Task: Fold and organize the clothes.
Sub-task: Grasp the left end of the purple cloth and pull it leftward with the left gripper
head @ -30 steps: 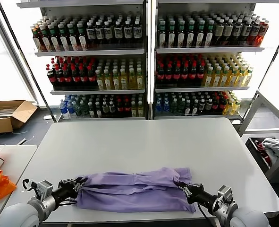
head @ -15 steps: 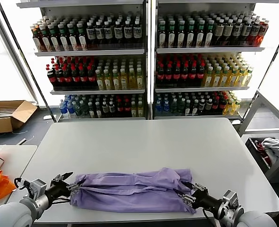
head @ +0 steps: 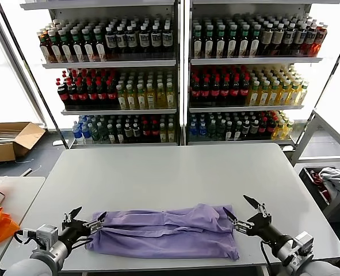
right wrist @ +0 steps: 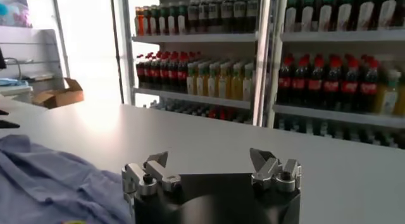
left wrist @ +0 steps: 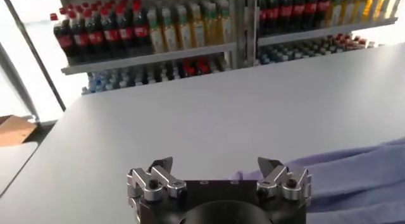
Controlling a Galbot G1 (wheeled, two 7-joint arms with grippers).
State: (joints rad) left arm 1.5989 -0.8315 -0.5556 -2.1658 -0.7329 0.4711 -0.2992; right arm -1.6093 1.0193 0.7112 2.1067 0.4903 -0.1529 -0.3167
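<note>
At the near edge of the counter [head: 175, 172], the left end effector [head: 84, 219] hangs just off the left end of the T-shirt [head: 164, 231], its fingers spread wide and holding nothing. The right end effector [head: 243, 210] hangs just off the shirt's right end, also wide open and empty, tilted up above the surface. Between them the lavender shirt lies folded into a long, rumpled band along the front of the counter, with creases running lengthwise. Beyond the counter stand shelves [head: 178, 63] packed with bottles [head: 118, 92].
</note>
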